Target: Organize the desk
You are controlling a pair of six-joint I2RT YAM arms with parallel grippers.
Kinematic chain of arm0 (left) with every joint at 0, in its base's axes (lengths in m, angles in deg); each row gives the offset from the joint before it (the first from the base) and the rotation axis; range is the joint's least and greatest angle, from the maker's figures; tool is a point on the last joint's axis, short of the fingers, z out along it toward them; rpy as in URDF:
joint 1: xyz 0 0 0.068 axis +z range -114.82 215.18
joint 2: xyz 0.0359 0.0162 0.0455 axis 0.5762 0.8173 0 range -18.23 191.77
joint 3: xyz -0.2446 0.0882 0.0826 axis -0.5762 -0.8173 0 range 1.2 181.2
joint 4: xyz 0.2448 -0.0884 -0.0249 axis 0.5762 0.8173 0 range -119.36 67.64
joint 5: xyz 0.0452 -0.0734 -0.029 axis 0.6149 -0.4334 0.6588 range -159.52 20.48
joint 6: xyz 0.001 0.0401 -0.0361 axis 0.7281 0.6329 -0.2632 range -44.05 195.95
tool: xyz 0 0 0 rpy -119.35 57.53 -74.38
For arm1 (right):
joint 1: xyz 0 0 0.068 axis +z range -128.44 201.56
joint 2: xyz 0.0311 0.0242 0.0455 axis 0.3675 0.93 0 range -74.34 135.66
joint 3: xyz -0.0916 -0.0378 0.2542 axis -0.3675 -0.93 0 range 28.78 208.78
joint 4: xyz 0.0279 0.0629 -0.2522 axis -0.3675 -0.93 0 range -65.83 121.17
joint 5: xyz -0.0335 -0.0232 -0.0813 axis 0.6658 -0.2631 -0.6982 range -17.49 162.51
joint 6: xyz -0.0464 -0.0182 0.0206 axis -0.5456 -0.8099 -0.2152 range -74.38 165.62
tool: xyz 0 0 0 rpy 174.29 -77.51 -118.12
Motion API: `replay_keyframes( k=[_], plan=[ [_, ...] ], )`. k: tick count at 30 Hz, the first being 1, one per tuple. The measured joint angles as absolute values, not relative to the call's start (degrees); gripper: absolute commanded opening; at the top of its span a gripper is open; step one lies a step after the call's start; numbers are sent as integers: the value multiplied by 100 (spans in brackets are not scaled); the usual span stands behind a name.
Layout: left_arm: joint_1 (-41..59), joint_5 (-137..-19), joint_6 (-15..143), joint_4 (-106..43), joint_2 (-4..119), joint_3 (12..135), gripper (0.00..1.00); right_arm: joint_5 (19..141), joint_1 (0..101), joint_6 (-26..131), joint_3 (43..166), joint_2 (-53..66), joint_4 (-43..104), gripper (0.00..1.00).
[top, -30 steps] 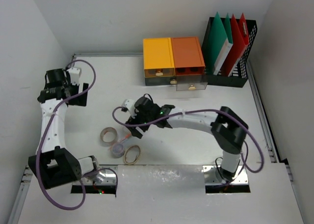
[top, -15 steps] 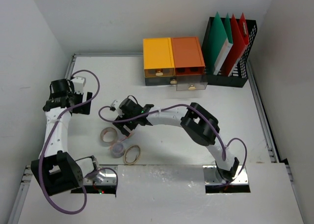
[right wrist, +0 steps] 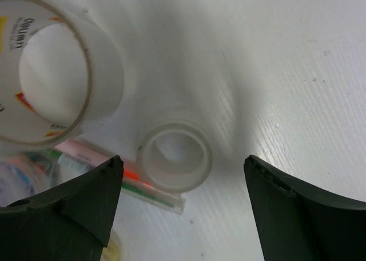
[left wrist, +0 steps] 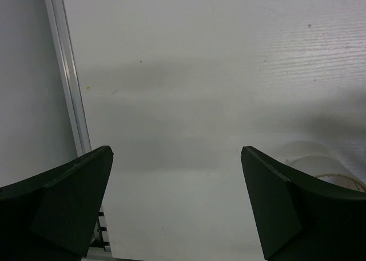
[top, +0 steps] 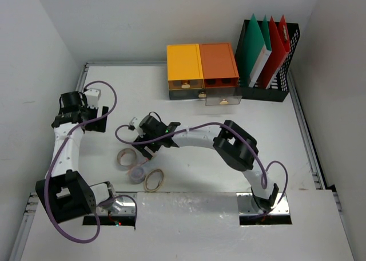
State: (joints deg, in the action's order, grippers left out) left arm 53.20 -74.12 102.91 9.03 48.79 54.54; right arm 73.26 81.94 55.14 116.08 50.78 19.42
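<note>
**White desk, both jaws wide, nothing held**

Your right gripper (right wrist: 182, 165) has its jaws spread wide. Between its fingertips, a small roll (right wrist: 174, 155) of clear tape lies flat on the desk (right wrist: 297, 60), and neither pad touches it. A thin stick (right wrist: 143, 189) banded in pink, green and orange runs under the near edge of that roll. Up and to the left in the wrist view sits a big roll (right wrist: 106, 72) of clear tape with printed lettering inside its core, just beside the small one.

From above, that gripper hangs over the near middle of the desk, at the upper edge of a cluster of tape rings (top: 137, 174). I cannot tell which of those rings match the two in the wrist view.

Your left gripper (left wrist: 177, 158) is also fully spread and holds nothing, with only bare desk between its fingers. The grey rim (left wrist: 68, 72) runs along the left of its view. A pale curve (left wrist: 320, 161) shows behind the right finger, too cut off to name. From above, this gripper sits near the left edge, well apart from the other.

At the far edge stand a yellow box (top: 185, 66) and an orange box (top: 218, 63), touching. A clear drawer under the orange one is pulled out. To their right, a black rack (top: 269, 92) holds green and red folders (top: 274, 40) upright.
</note>
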Motion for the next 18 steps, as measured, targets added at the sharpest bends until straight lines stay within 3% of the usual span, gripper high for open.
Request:
replay_keyframes(
  k=[10, 18],
  plan=[
    [5320, -7415, 10293, 899, 4886, 5449, 94, 7949, 8522, 4767, 10507, 3402, 2167, 87],
    [5320, -7434, 10291, 910, 4886, 5449, 94, 8542, 9357, 4220, 10767, 3992, 2152, 87]
  ],
)
